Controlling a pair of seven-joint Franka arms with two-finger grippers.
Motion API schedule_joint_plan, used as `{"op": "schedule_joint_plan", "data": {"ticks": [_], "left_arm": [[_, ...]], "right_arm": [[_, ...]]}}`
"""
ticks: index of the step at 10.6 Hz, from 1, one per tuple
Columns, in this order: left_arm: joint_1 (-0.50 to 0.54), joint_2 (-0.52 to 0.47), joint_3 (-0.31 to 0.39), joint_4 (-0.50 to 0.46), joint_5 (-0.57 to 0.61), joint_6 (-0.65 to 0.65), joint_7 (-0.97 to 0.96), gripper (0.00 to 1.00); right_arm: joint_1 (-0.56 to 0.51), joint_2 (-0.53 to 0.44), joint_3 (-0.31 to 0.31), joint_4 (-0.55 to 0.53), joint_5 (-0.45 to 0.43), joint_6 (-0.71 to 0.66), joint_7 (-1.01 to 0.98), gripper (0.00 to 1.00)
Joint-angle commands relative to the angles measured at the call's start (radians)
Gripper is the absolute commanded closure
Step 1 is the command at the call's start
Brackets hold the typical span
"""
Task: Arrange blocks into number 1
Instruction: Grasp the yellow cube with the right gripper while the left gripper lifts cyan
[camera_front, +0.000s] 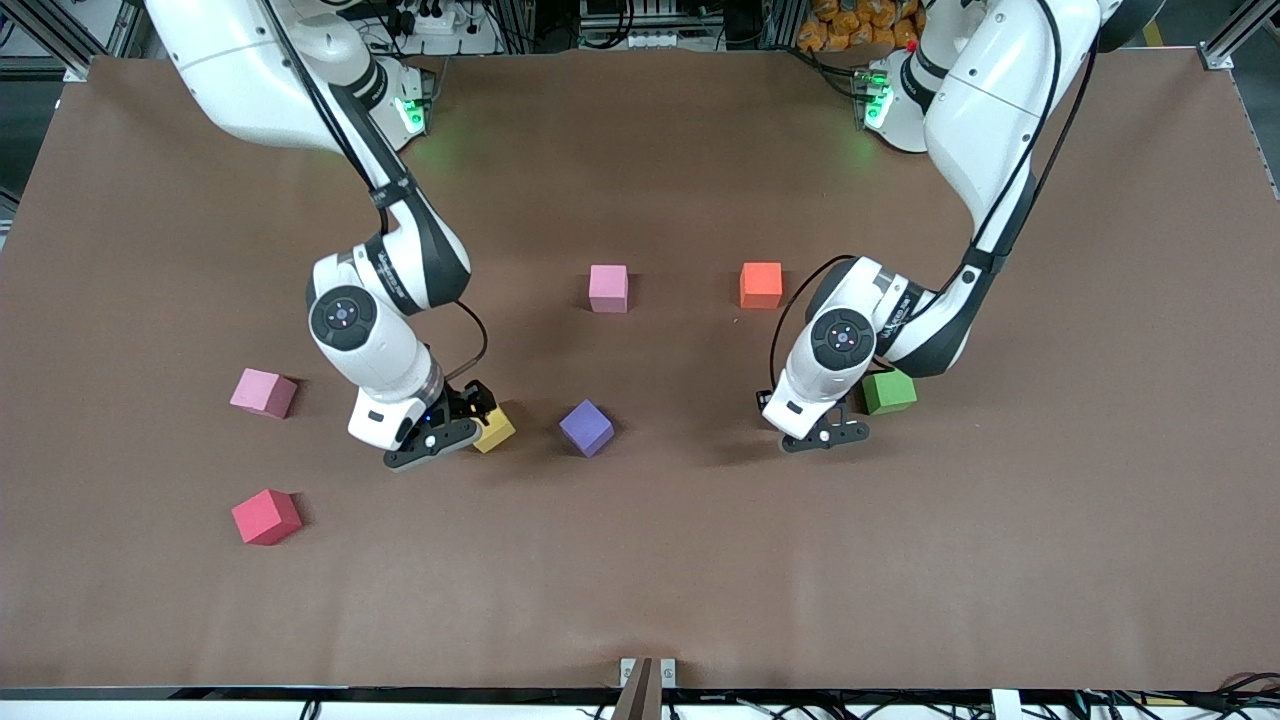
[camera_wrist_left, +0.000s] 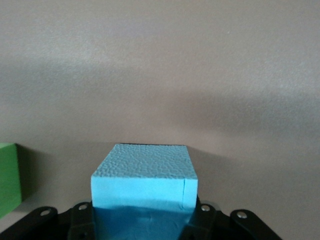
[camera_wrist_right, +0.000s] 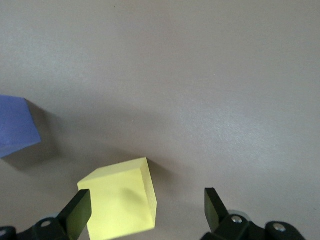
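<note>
Red cube (camera_front: 266, 516) nearest; blue block (camera_wrist_left: 144, 181), wrist-view only, left gripper (camera_front: 822, 436) closing on it; right gripper (camera_wrist_right: 147, 212) agape above yellow block (camera_wrist_right: 120, 202).

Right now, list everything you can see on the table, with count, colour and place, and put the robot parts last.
Pink cubes: two; one mid-table beside the orange cube, one toward the right arm's end.
Orange cube: one, mid-table.
Purple cube: one, beside the yellow cube.
Yellow cube: one, at the right gripper.
Blue cube: one, at the left gripper.
Green cube: one, beside the left gripper.
Red cube: one, nearest the front camera.
Table: brown.
Right gripper: open, above the yellow cube.
Left gripper: low, over the blue cube.
</note>
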Motion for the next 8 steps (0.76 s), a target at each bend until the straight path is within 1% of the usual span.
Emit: {"op": "schedule_joint_plan", "data": {"ticks": [1,2,4,5,6,8], "left_arm": [[-0.03,-0.119,-0.034,-0.014,0.032,-0.188,-0.04,1.0],[-0.029,-0.161,-0.081,-0.035,0.021,-0.219,-0.072,1.0],[-0.024,-0.23,-0.216,-0.112,0.021,-0.219,-0.211,1.0],[-0.024,-0.236,-0.292,-0.123,0.021,-0.219,-0.303,1.0],[-0.03,-0.221,-0.357,-0.124,0.021,-0.214,-0.388,1.0],[-0.051,-0.181,-0.457,-0.14,0.021,-0.166,-0.477,1.0]], "right_arm": [[0.016,0.034,-0.002,0.044,0.104,-0.011,-0.03,0.0],[0.022,0.039,-0.002,0.041,0.105,-0.011,-0.03,0.0],[0.04,0.051,-0.002,0.038,0.097,-0.011,-0.048,0.0],[0.042,0.053,-0.01,0.038,0.096,-0.011,-0.074,0.0],[0.051,0.053,-0.025,0.038,0.096,-0.011,-0.111,0.0],[0.064,0.064,-0.042,0.038,0.099,-0.009,-0.131,0.0]]}}
